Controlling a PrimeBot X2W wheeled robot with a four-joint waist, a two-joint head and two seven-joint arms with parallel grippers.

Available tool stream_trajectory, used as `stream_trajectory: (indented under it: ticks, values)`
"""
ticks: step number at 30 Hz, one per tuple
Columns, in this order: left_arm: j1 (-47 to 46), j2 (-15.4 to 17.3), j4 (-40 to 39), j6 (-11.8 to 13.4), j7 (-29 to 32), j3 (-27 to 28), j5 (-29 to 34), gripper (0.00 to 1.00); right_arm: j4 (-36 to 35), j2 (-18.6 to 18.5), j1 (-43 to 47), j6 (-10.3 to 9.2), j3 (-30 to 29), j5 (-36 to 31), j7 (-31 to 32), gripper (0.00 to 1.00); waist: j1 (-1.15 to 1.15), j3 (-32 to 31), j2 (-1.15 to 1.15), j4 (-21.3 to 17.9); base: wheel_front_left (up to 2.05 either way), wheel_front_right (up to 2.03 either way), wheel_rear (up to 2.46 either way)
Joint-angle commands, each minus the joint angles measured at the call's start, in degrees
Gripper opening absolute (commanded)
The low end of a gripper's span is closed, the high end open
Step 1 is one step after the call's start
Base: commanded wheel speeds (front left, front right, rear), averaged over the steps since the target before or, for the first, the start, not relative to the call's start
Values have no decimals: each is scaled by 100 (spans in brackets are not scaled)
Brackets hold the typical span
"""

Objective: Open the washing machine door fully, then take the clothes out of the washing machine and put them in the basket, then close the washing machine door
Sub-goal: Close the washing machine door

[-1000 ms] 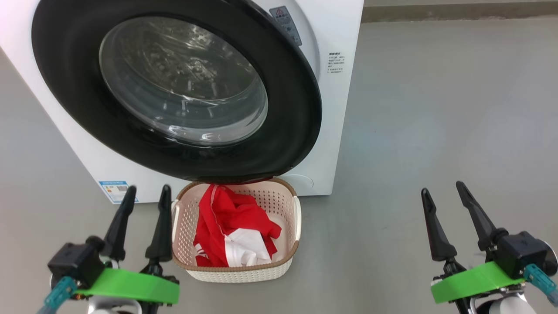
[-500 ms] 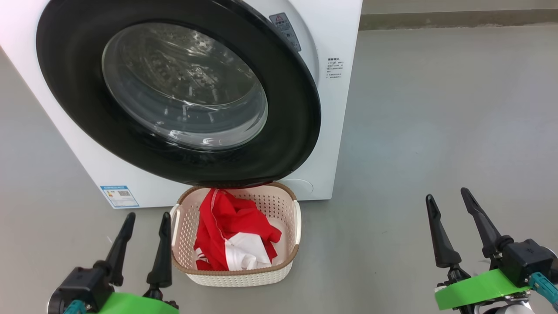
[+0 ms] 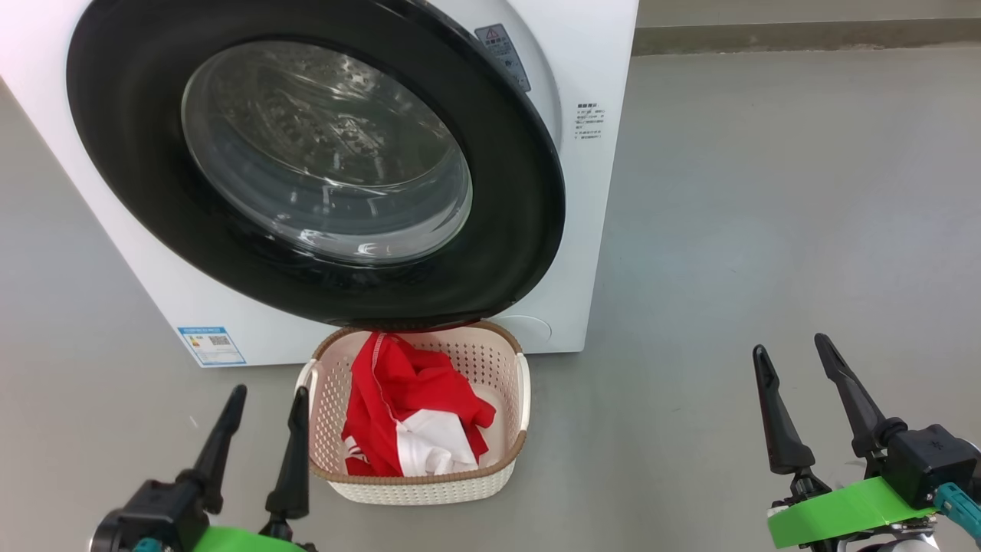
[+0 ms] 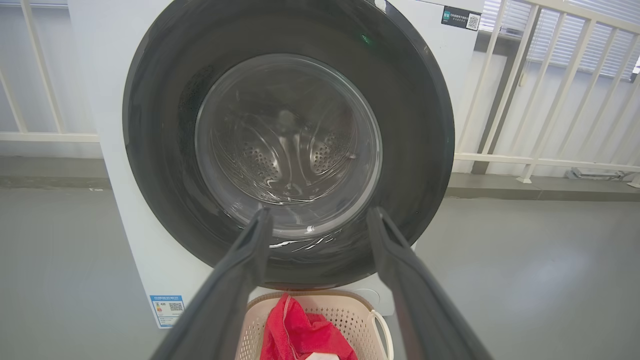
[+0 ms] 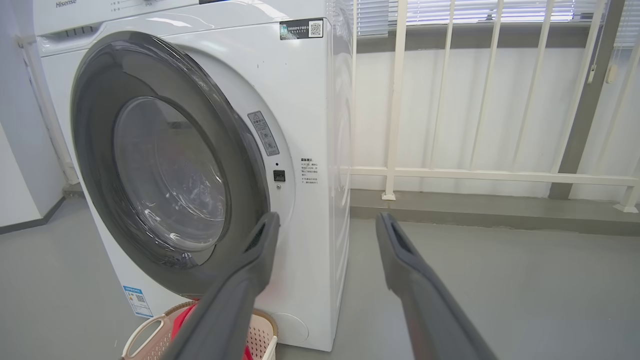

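Note:
The washing machine (image 3: 605, 192) is white, and its door (image 3: 506, 176), with a black rim and clear glass bowl, lies across the front. In the right wrist view the door (image 5: 95, 150) stands slightly off the front at its right edge, beside the latch hole. Below it on the floor, the cream basket (image 3: 418, 483) holds the red and white clothes (image 3: 406, 391). My left gripper (image 3: 271, 391) is open just left of the basket, with the door (image 4: 410, 125) ahead of its fingers. My right gripper (image 3: 790, 343) is open and empty, well to the right over bare floor.
A blue label (image 3: 211, 345) sits low on the machine's front. A white railing (image 5: 480, 175) and a low kerb run behind and to the right of the machine. Grey floor (image 3: 766, 192) stretches to the right.
My left gripper has dropped lower in the head view, toward the bottom edge. The right gripper has barely moved. The view itself has shifted a little. The door, basket and clothes stay put.

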Motion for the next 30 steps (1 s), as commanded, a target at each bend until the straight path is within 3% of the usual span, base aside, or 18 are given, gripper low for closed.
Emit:
stream_trajectory:
  ticks: [1,14,15,16,18,19,30]
  values:
    - [-21,79,-123,-52,-44,177,31,99,-163,-46,-66,35,152,38,-37,100,0,-1,0,-1,0,0,0]
    - [8,-27,-88,-127,-45,130,77,97,-165,-46,-74,35,148,19,-37,100,0,0,0,67,0,0,0]
    - [7,-37,-91,-133,-45,120,82,97,-160,-46,-77,35,145,19,-37,69,0,3,0,83,0,0,0]
    - [6,-45,-96,-137,-45,111,88,97,-153,-46,-84,35,141,20,-37,47,0,7,0,99,0,0,0]
    - [7,-59,-115,-142,-45,96,98,97,-123,-46,-105,35,144,27,-37,24,0,17,0,134,0,0,0]
    - [9,-65,-128,-145,-45,89,102,97,-102,-46,-119,35,161,35,-37,0,0,24,0,153,0,0,0]
    - [-146,-92,-368,-153,-45,-34,202,95,169,-46,-790,35,447,8,-37,0,0,464,0,427,0,0,0]
